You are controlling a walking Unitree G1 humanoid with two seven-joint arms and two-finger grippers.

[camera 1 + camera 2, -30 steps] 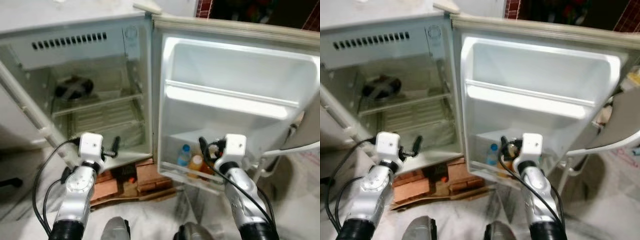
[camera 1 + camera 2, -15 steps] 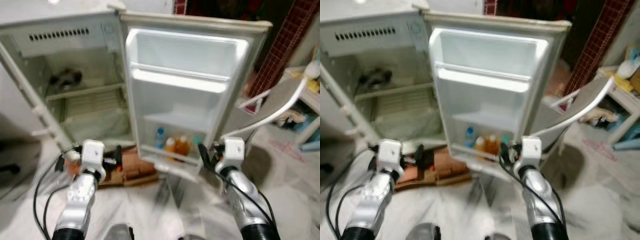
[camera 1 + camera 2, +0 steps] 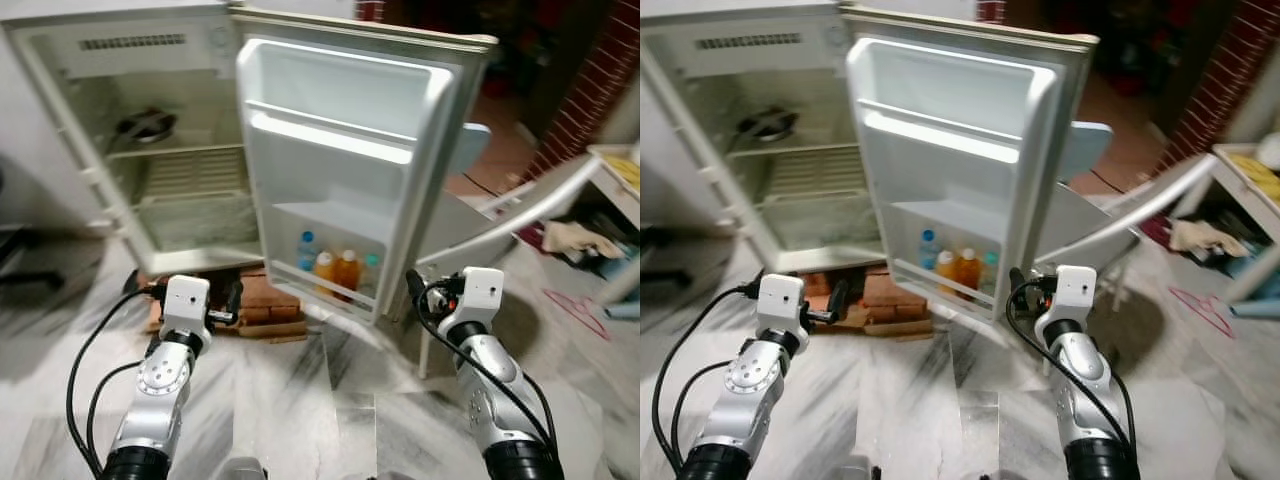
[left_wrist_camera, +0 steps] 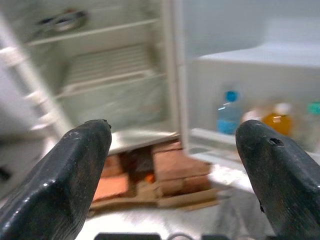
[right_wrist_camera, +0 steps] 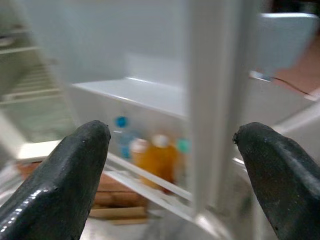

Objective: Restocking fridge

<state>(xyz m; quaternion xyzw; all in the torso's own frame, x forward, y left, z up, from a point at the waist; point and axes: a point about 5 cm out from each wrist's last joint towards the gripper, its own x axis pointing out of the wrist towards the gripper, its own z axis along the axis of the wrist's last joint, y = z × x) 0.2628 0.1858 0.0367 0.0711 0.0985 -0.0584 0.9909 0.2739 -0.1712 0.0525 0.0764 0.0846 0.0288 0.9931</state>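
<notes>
Both grippers hang empty above the marbled floor (image 3: 330, 400), fingers spread wide and touching nothing: the left gripper (image 3: 232, 300) is held low at left, the right gripper (image 3: 415, 290) low at right. In the left wrist view the two black fingertips (image 4: 75, 165) stand well apart, and the right wrist view shows the same wide gap between its fingertips (image 5: 80, 160).

Beyond the grippers and apart from them stands the fridge (image 3: 150, 60) with its door (image 3: 340, 150) swung open toward the robot. The left gripper faces the stack of bricks (image 3: 270, 300) under the cabinet; the right gripper sits just off the door's free edge. The bottom door shelf (image 3: 330, 290) holds a clear bottle with a blue cap (image 3: 306, 250), two orange bottles (image 3: 335, 270) and a teal-capped bottle (image 3: 371, 270), side by side. Farther in, the cabinet's wire shelf (image 3: 190, 180) is bare, and a dark round pan (image 3: 145, 125) rests on the shelf above it.

Compared with one second earlier, the fridge now appears smaller and farther from both grippers, and more floor shows in front; the whole view has shifted, so the camera has drawn back. A white chair (image 3: 540, 200) at right has come into fuller view.
</notes>
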